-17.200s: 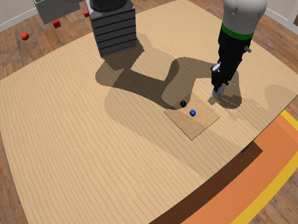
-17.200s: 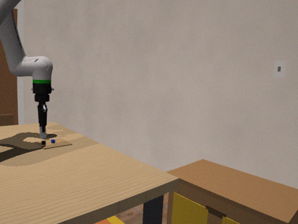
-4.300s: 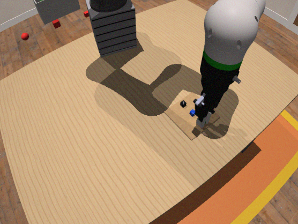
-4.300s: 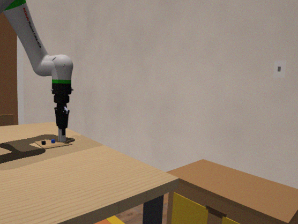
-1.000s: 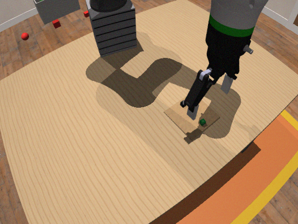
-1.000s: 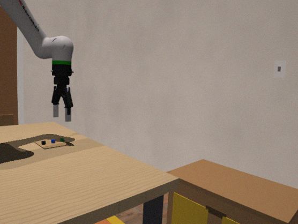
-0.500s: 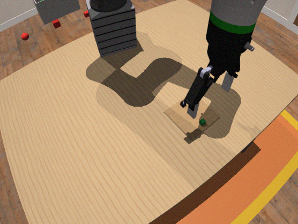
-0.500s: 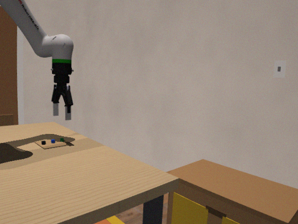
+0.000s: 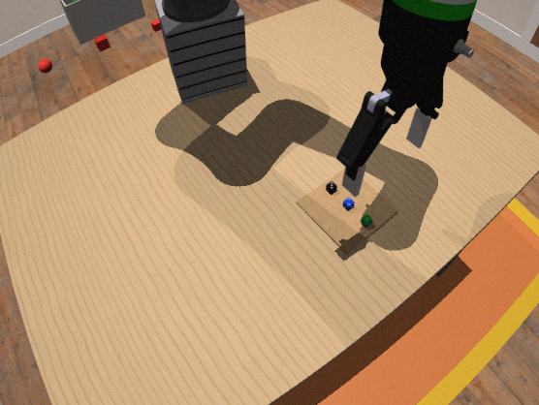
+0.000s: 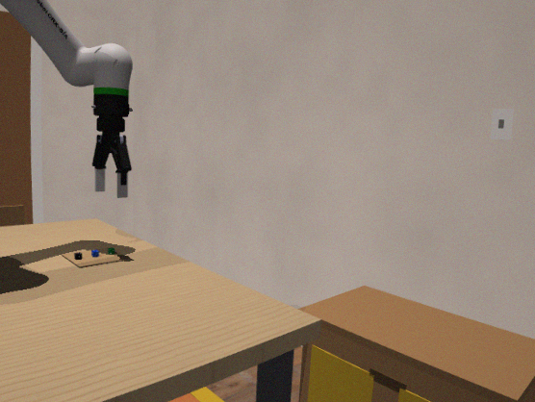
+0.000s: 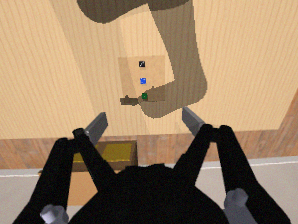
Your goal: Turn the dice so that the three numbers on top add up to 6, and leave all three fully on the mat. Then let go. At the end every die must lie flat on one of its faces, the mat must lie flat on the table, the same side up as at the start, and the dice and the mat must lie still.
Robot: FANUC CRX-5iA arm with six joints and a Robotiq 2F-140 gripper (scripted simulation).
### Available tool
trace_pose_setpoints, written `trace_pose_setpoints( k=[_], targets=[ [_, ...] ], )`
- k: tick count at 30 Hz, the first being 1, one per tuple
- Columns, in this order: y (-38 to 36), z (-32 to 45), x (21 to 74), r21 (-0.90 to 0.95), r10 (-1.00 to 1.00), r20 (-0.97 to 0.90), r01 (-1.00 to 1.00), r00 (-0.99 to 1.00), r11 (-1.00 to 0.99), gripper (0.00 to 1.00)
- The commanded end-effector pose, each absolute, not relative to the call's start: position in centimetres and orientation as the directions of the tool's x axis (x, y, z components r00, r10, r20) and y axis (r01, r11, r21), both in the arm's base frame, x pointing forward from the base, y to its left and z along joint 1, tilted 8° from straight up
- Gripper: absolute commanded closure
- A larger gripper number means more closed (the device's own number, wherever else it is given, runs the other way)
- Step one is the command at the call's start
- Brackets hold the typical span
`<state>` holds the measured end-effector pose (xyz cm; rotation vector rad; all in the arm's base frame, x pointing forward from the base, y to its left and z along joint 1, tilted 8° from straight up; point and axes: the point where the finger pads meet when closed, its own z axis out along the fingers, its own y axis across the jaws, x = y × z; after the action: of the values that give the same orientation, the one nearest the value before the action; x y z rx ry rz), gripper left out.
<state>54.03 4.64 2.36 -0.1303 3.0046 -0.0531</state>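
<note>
Hovering well above the table [image 9: 145, 252] [image 10: 144, 332] [image 11: 35, 75], with gripper [image 9: 386, 170] [image 10: 111, 193] [image 11: 144, 115] wide open and gripping nothing. Spaced apart in a row on the mat [image 9: 321, 207] [image 10: 89, 262] [image 11: 129, 70]: black die [image 9: 332, 187] [image 10: 78, 256] [image 11: 142, 64], then blue die [image 9: 348, 203] [image 10: 95, 253] [image 11: 143, 80] in the middle, then green die [image 9: 366, 221] [image 10: 112, 251] [image 11: 144, 96] in shadow, near the mat's edge. Too small to read, on all three dice: the top numbers.

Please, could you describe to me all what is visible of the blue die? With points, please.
The blue die [image 9: 348, 203] [image 10: 95, 253] [image 11: 143, 81] is a small cube, bright blue, with pale marks too small to read as numbers. Its material cannot be told. It rests on the thin tan mat [image 9: 322, 217] [image 10: 87, 263] [image 11: 129, 70], between the black die [image 9: 332, 187] [image 10: 78, 256] [image 11: 142, 64] and the green one [image 9: 366, 221] [image 10: 112, 251] [image 11: 144, 96], touching neither. No finger touches it.
</note>
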Motion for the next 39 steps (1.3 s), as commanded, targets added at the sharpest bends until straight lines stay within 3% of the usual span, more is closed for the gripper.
trace_pose_setpoints(
  k=[1, 39],
  targets=[
    [4.68, 3.47, 53.89, -0.041, -0.089, -0.132, -0.084, -0.987, 0.996, 0.00],
    [4.69, 3.91, 53.83, -0.041, -0.089, -0.132, -0.084, -0.987, 0.996, 0.00]
  ],
)
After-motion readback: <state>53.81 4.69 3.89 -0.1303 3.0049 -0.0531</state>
